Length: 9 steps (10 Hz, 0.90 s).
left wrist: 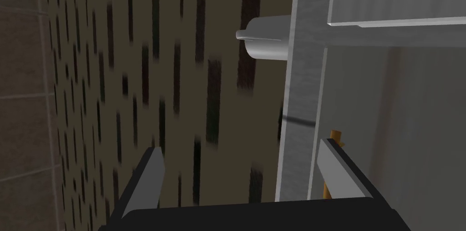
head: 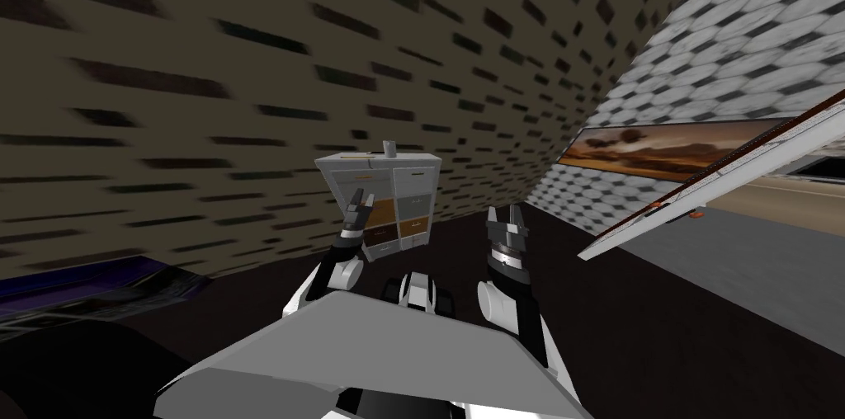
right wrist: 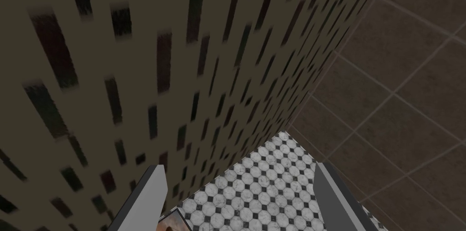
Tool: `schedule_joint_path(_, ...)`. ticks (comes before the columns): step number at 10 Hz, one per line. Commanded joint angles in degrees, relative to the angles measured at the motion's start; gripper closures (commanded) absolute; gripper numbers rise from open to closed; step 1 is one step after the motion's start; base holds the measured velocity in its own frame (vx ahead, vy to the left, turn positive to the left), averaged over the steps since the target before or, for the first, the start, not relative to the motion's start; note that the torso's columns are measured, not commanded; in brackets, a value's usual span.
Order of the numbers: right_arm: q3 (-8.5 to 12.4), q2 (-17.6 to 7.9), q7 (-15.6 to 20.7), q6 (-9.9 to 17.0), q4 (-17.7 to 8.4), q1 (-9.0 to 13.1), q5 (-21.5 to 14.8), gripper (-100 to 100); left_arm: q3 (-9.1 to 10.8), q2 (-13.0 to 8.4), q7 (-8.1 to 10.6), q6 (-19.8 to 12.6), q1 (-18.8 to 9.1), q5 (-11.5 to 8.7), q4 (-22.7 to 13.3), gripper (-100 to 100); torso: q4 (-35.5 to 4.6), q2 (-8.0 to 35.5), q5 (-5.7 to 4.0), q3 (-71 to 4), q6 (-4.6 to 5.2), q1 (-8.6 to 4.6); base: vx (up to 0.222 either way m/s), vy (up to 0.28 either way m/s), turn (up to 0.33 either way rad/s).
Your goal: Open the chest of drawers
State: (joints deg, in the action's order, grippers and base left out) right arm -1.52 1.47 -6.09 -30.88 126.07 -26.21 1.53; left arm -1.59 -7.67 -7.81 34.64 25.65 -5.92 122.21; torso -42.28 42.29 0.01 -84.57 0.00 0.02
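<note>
Drawers in grey, tan and dark brown face a pale grey chest of drawers standing against the olive, dark-flecked wall, a small grey cylinder on its top. The left gripper is raised in front of its left column, far nearer than the right gripper, which hangs off to the side with fingers spread.

From the left wrist, the left gripper is spread wide and rolled. Its gap looks mostly past the chest's top edge at the wall, by the cylinder. A thin orange-brown handle sits just beside one finger, outside the gap. Its long axis seems to run crosswise to the finger spread, so I judge the hand must shift toward the drawer front before closing.
</note>
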Motion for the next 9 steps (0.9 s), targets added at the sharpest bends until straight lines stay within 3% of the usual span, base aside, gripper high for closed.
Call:
schedule_joint_path(1, 0.00, 0.00, 0.00, 0.00, 0.00, 0.00, 0.00, 0, 0.10, 0.32, -0.01, -0.21, -0.24, 0.07, -2.98, -100, -0.01, 0.00, -0.01, 0.01, 0.00, -0.02, 0.077, -0.079, 0.022)
schedule_joint_path(9, 0.00, 0.00, 0.00, 0.00, 0.00, 0.00, 0.00, 0, 1.54, 0.93, 0.51, -0.54, -2.43, -0.29, -12.67, -100, 0.00, -0.02, 0.00, 0.00, 0.00, 0.03, 0.063, -0.074, 0.017)
